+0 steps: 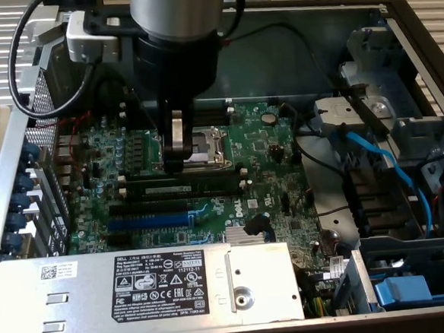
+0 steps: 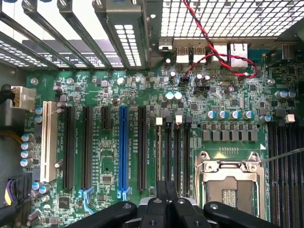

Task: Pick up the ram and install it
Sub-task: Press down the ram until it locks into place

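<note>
The ram (image 1: 184, 190), a dark-green stick with a pale label strip, stands lengthwise in one of the black memory slots just in front of the CPU socket (image 1: 205, 146). My gripper (image 1: 175, 167) hangs from the arm over the near edge of that socket, a little behind the ram, with its fingers shut together and nothing between them. I cannot tell whether the tips touch the board or the ram. In the wrist view the shut gripper (image 2: 166, 189) points along the memory slots (image 2: 173, 152), whose white end clips sit at the far end.
A blue expansion slot (image 1: 148, 220) (image 2: 123, 147) lies beside the memory slots. The labelled power supply box (image 1: 158, 281) borders the board at the front. Blue cables (image 1: 382, 163) and drive cages fill the exterior view's right. A red and black wire (image 2: 213, 47) crosses the rear ports.
</note>
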Robot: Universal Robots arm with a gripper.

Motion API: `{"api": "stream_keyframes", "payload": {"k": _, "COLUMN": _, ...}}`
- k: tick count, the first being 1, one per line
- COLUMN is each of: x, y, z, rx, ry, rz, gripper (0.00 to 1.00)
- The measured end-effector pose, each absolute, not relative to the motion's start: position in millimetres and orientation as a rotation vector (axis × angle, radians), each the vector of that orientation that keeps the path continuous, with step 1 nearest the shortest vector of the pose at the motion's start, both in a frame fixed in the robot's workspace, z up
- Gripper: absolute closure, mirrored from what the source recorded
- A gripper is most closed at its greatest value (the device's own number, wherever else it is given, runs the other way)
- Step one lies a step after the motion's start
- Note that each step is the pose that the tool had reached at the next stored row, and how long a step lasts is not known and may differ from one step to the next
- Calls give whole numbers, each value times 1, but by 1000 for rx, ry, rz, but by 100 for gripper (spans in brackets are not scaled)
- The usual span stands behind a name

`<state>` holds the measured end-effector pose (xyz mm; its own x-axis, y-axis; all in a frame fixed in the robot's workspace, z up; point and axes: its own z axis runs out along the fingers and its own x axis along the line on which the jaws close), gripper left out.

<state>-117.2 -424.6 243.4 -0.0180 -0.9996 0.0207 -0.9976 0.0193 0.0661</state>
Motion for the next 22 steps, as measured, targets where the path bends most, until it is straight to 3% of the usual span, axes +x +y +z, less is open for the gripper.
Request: {"api": "stream_keyframes", "payload": {"k": 22, "x": -126, "y": -426, "z": 226, "rx": 2161, "ry": -2202, "rz": -59, "gripper": 90}}
